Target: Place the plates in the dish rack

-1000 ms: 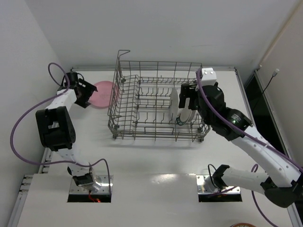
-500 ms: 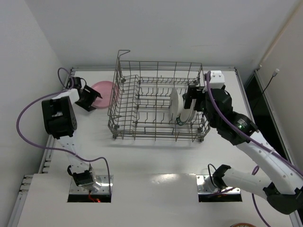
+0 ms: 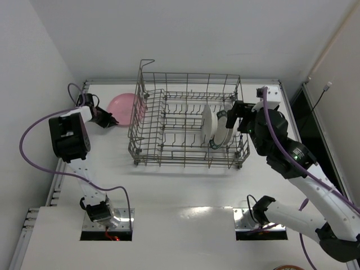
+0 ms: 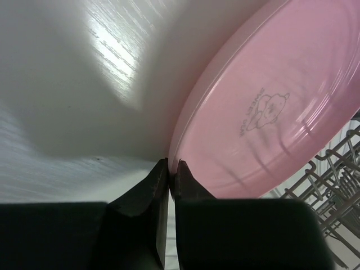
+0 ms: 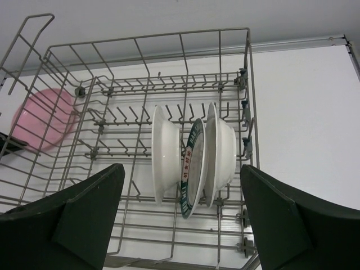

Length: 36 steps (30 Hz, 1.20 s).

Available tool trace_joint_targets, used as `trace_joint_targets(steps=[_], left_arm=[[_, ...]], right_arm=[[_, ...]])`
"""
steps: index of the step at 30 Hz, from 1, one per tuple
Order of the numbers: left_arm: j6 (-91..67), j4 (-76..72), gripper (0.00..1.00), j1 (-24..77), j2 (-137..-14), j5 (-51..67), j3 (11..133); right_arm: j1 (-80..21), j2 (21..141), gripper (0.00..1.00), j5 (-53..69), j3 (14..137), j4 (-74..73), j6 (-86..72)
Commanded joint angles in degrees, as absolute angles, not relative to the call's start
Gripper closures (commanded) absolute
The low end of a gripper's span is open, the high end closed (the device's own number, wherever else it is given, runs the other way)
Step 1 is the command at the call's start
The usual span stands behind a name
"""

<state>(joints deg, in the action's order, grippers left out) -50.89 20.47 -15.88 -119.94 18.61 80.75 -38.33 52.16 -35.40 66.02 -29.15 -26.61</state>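
Left fingers (image 4: pixel 170 173) pinched shut on pink plate (image 4: pixel 270 107) rim; plate lies ahead, beside dish rack (image 3: pixel 185 153). Right fingers (image 3: pixel 229 117) spread, empty. Pickup step. Next I'd lift and slot between tines.

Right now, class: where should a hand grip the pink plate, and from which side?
The pink plate's thin rim, on the side away from the dish rack, coming from the left. It is broad and shallow, so only the rim fits a pinch, and the rack crowds its other side. The left hand pinches there.
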Motion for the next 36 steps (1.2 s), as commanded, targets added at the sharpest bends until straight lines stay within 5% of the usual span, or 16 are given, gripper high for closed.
trace_joint_targets(steps=[1, 11, 19, 27, 31, 36], left_arm=[[-48.7, 21.4, 1.00, -16.6, -118.9, 20.8, 80.3], [-57.9, 25.5, 1.00, -18.6, -93.6, 1.6, 77.4], [-62.3, 32.3, 1.00, -18.6, -80.1, -5.1, 80.3], [-58.5, 21.8, 1.00, -9.0, -75.8, 6.5, 84.5], [-58.5, 10.9, 1.00, -1.4, -75.8, 18.2, 79.5], [-53.5, 11.5, 1.00, 7.6, -75.8, 19.0, 80.0]], right_arm=[[-37.7, 51.4, 0.18, -37.1, 65.6, -27.2, -27.8], [-37.7, 51.9, 0.18, -31.0, 65.6, -26.6, -27.2], [-37.2, 53.6, 0.03, -9.8, 69.6, -25.0, -24.0], [-37.2, 53.6, 0.03, -0.1, 68.4, -19.1, -26.5], [-37.2, 51.9, 0.03, -1.5, 67.7, -18.5, -27.1], [-36.7, 48.3, 0.03, -5.9, 66.6, -18.5, -28.8]])
